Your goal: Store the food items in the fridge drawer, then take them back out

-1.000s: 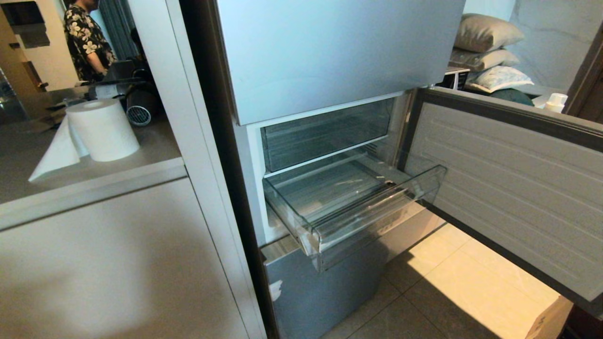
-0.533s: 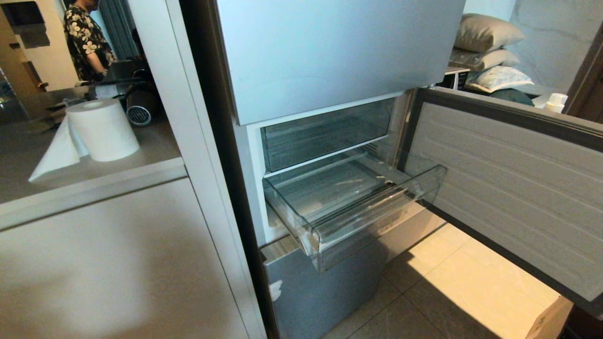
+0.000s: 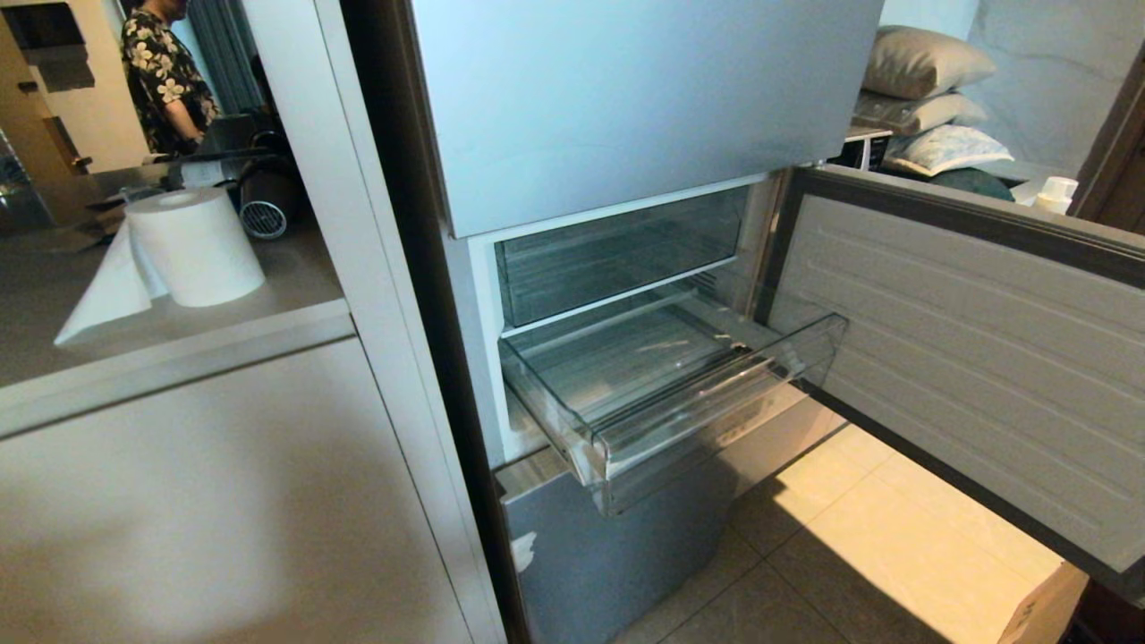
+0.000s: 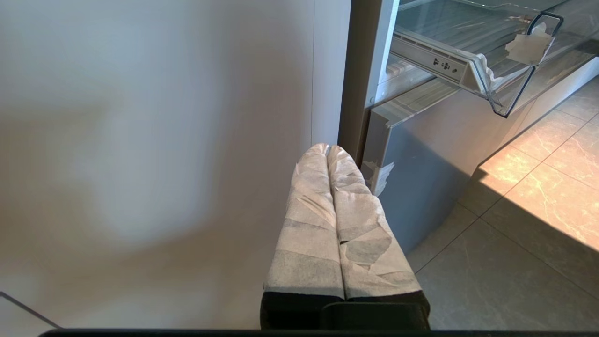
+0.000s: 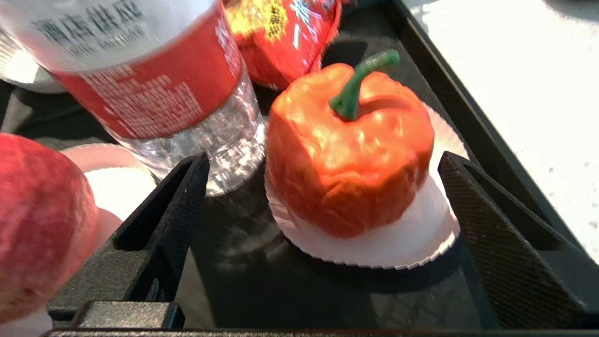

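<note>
The fridge drawer (image 3: 716,420) is pulled out of the silver-blue fridge, and its ribbed floor is bare. Its corner also appears in the left wrist view (image 4: 496,79). Neither arm is in the head view. In the right wrist view, an orange-red pepper-shaped food item (image 5: 351,150) with a green stem sits on a white paper liner in a black tray (image 5: 468,117). My right gripper (image 5: 323,161) is open, its black fingers to either side of this item and apart from it. Another red roundish food item (image 5: 37,220) lies just outside one finger. My left gripper (image 4: 327,150) is shut on nothing, low beside the cabinet.
A clear water bottle with a red label (image 5: 154,79) and a red snack packet (image 5: 285,32) share the tray close to the pepper. The fridge door (image 3: 966,358) stands open on the right. A paper towel roll (image 3: 192,246) sits on the counter at left, and a person (image 3: 161,72) stands far behind.
</note>
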